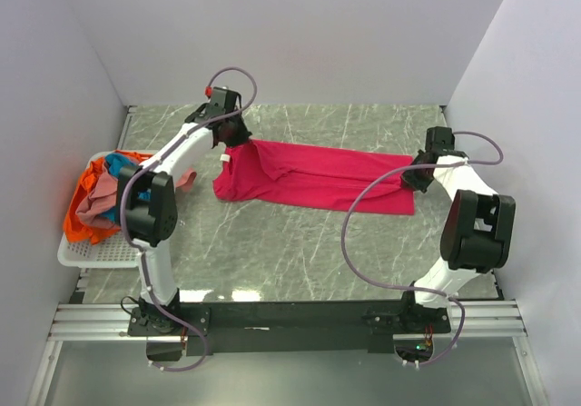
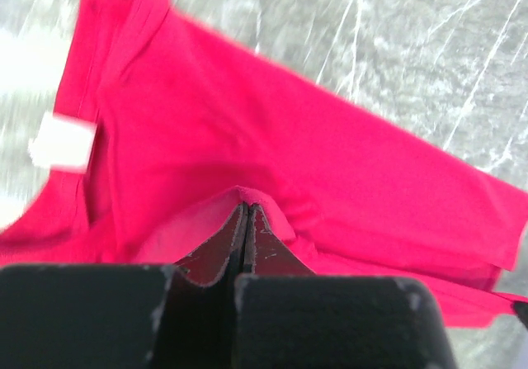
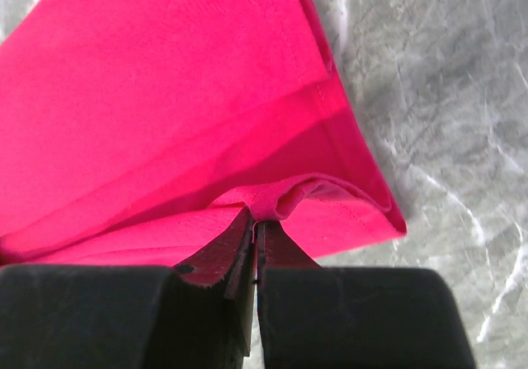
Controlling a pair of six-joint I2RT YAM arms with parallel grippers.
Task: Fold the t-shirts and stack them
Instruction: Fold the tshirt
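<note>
A magenta-pink t-shirt (image 1: 309,175) lies stretched across the marble table, collar end at the left, hem at the right. My left gripper (image 1: 238,138) is shut on the cloth near the collar; the left wrist view shows the magenta-pink t-shirt (image 2: 330,163) pinched at my left gripper (image 2: 245,208), with a white neck label (image 2: 62,140) nearby. My right gripper (image 1: 413,174) is shut on a fold at the hem; in the right wrist view the magenta-pink t-shirt (image 3: 165,96) bunches at my right gripper (image 3: 256,219). Orange, teal-blue and dusty pink t-shirts (image 1: 98,197) are heaped in the basket.
A white slatted plastic basket (image 1: 95,256) stands at the table's left edge beside the left arm. White walls close in the table on the left, back and right. Grey marble tabletop (image 1: 300,252) shows in front of the shirt.
</note>
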